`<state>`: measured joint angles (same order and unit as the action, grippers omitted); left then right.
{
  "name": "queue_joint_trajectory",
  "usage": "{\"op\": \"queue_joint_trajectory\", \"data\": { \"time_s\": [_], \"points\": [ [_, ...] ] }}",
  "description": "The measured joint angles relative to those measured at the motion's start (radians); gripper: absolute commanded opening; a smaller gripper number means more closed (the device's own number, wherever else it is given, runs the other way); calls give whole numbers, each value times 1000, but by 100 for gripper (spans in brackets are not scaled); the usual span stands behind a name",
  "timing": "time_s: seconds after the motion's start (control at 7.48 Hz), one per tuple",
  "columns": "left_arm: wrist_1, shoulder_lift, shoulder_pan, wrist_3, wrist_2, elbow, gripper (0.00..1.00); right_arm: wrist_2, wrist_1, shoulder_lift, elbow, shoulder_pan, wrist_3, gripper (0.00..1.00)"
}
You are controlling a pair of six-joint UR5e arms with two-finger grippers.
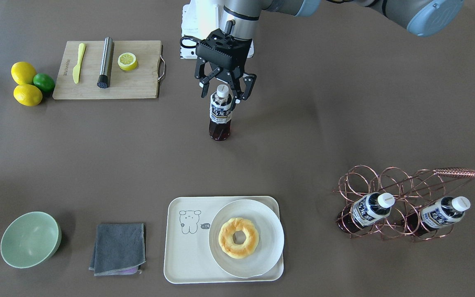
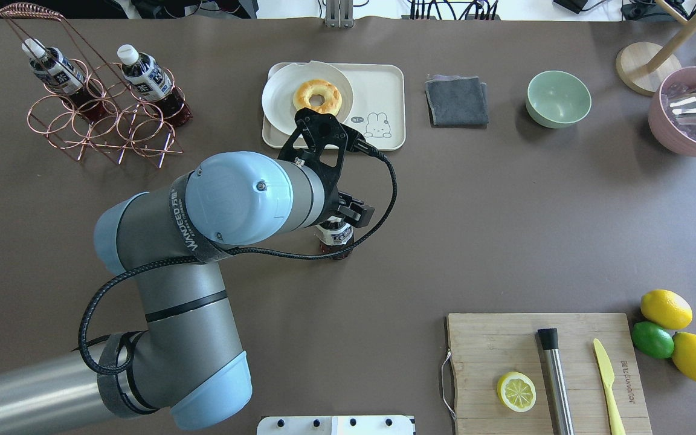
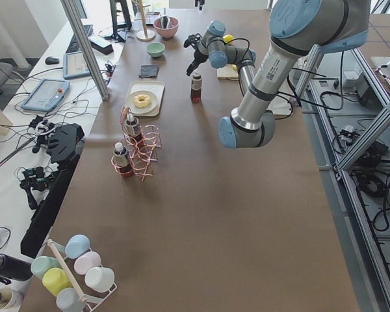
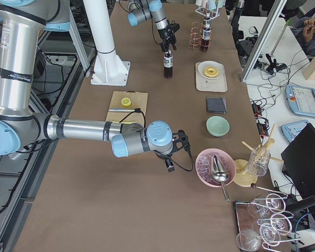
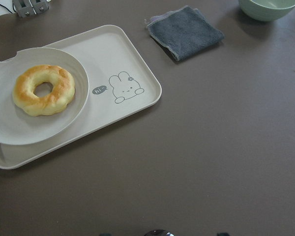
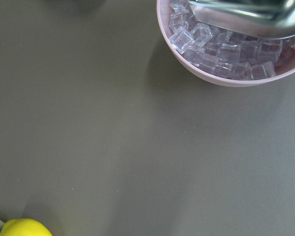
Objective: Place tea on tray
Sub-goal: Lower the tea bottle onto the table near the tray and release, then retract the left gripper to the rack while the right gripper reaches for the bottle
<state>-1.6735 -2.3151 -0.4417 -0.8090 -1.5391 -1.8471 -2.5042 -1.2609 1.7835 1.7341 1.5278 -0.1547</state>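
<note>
Currently the left hand [image 1: 222, 93] hangs at a tilt over the tea [image 1: 221, 113], jaws spread wide. Its fingers [image 1: 243, 88] sit one on each side of the white cap, with a gap showing on both sides; the hand grips nothing. The bottle stands upright on the bare worktop [image 1: 324, 132] directly under the hand, not on the tray.

The tray [image 1: 188, 264] lies ahead of the left hand, on the side away from the robot's base and well apart from the bottle. A round plate [image 1: 270, 231] with a doughnut [image 1: 238, 238] fills the tray's half toward the hand's left. The half with the line drawing is bare.

Off to the left hand's left, also forward, a copper wire rack [image 1: 406, 181] holds two more bottles [image 1: 371, 208] [image 1: 443, 212], both tilted. A folded grey cloth [image 1: 118, 247] lies forward and to the left hand's right, beside the tray.

The right hand [image 4: 170, 157] shows in the right side view and just at the top edge of the left side view, well above the worktop. A pink bowl [image 6: 226, 78] of ice cubes lies just beside it. Its jaws are wide apart.
</note>
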Motion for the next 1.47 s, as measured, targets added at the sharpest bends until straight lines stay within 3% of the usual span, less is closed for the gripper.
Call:
{"op": "queue_joint_trajectory", "data": {
  "time_s": [0.53,0.67,1.07,1.47],
  "points": [
    [25,42,-45,-37,-10,-88,91,-27,2,-49,35,-14,106,100],
    [40,73,-108,-34,-69,-103,91,-17,1,-82,64,-50,194,100],
    [43,195,-384,33,-414,-131,94,122,0,-201,197,-275,584,100],
    [-7,383,-558,283,-533,-149,95,334,-9,-352,302,-557,1023,99]
  ]
}}
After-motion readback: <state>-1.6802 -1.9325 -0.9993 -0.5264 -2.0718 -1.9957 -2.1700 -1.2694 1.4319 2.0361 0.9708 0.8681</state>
